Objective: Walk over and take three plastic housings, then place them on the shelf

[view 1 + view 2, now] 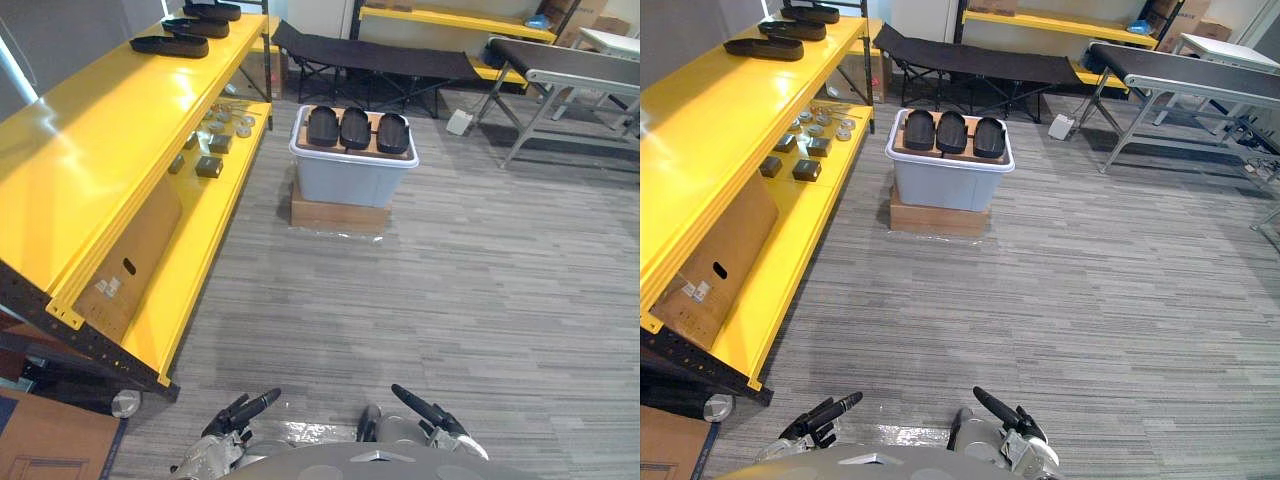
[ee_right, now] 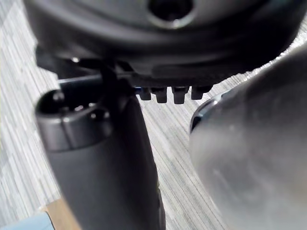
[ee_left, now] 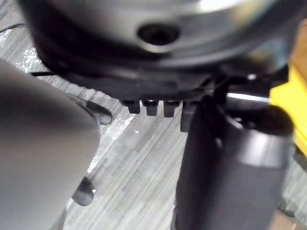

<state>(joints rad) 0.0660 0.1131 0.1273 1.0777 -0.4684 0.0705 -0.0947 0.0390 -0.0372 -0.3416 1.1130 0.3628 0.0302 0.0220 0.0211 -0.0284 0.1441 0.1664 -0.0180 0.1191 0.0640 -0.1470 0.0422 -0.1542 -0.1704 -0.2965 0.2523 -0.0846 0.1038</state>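
Observation:
Three black plastic housings [image 1: 355,128] lie side by side on a board on top of a grey bin [image 1: 350,178], out on the floor ahead of me. Three more black housings [image 1: 170,44] rest at the far end of the yellow shelf's top board [image 1: 110,130] on my left. My left hand [image 1: 240,412] and right hand [image 1: 430,410] hang low at the near edge of the head views. Both have straight fingers, hold nothing and are far from the bin. The left wrist view looks along the left hand's fingers [image 3: 149,106] to bare floor. Past the right hand's fingers [image 2: 175,93] there is floor too.
The bin stands on a flat cardboard box [image 1: 338,213]. The shelf's lower board [image 1: 215,150] carries small metal parts and a large cardboard box [image 1: 130,260]. A black folding cot [image 1: 375,55] and a conveyor table [image 1: 575,65] stand at the back. Grey carpet lies between me and the bin.

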